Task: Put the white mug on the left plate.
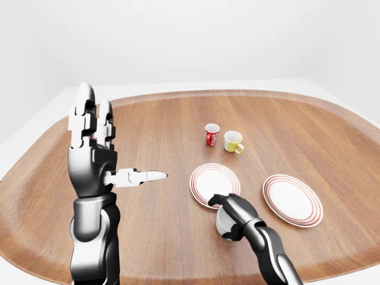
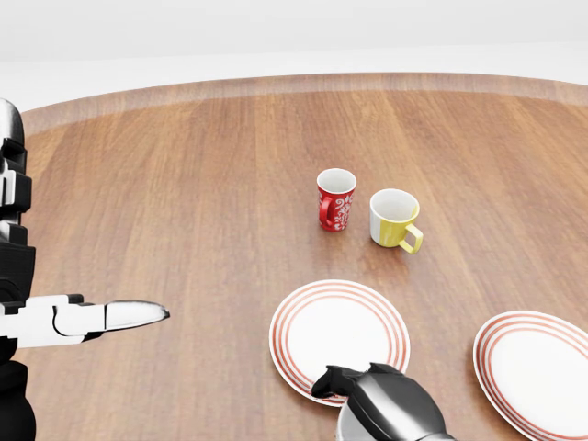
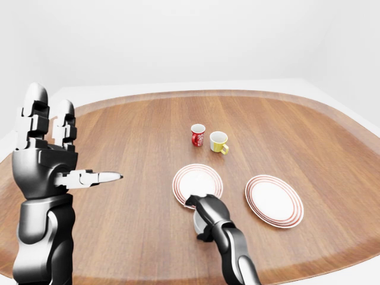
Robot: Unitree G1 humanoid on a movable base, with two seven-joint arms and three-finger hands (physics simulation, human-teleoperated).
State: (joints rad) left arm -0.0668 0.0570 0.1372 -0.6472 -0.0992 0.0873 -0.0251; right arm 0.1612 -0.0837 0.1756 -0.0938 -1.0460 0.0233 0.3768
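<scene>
right hand (image 1: pixel 233 218) clamped on white mug (image 1: pixel 224 222) | rigid, glazed, slippery; keep your grip round its body | left plate (image 1: pixel 208 181) just beyond | left hand (image 1: pixel 95 148) spread, idle

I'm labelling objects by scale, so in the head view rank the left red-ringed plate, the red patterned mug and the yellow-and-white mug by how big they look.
1. Left red-ringed white plate, clearly largest.
2. Red patterned mug and yellow-and-white mug look about alike; not ranked.

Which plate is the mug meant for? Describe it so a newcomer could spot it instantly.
On the wooden table, two red-ringed plates lie below the red mug and yellow mug. The left plate is the one the right hand overlaps.
</scene>
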